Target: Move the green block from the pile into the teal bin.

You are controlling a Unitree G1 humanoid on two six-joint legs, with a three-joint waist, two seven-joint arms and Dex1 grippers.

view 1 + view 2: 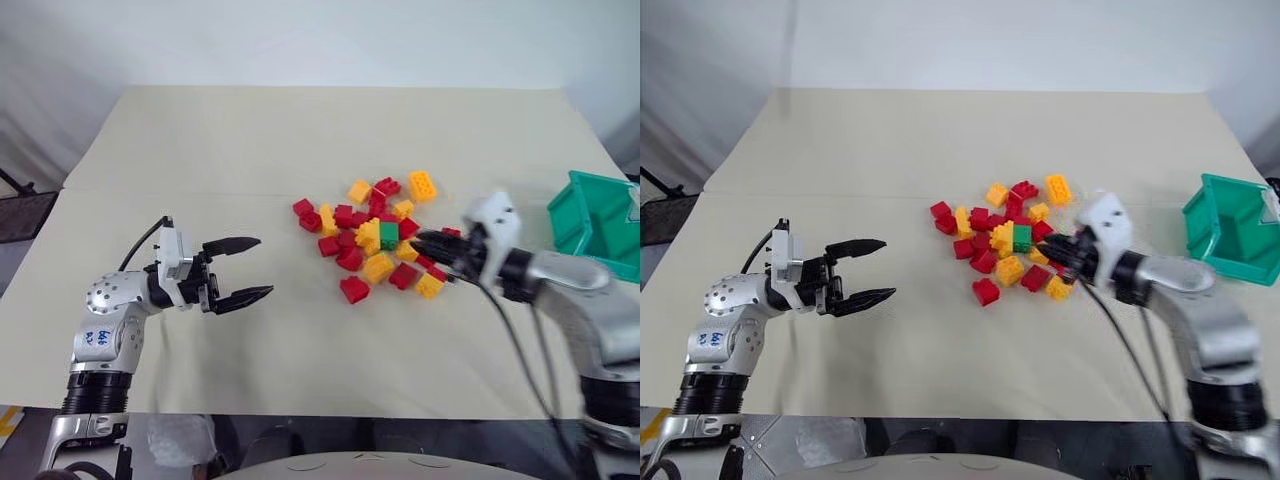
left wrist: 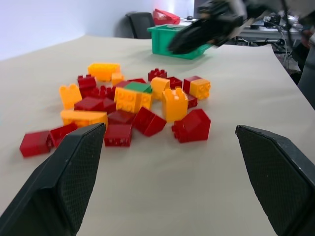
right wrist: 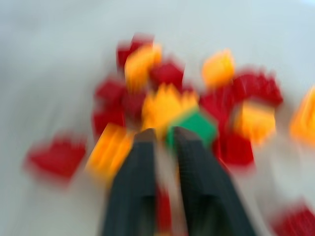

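Beige cloth; studded green block | left gripper wide; right gripper narrow, empty

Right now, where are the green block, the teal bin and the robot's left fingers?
green block (image 1: 389, 235): left eye view, on its top face.
teal bin (image 1: 577, 215): left eye view, on its near wall.
left fingers (image 1: 232, 244): left eye view, on one black finger.

Green block amid the pile
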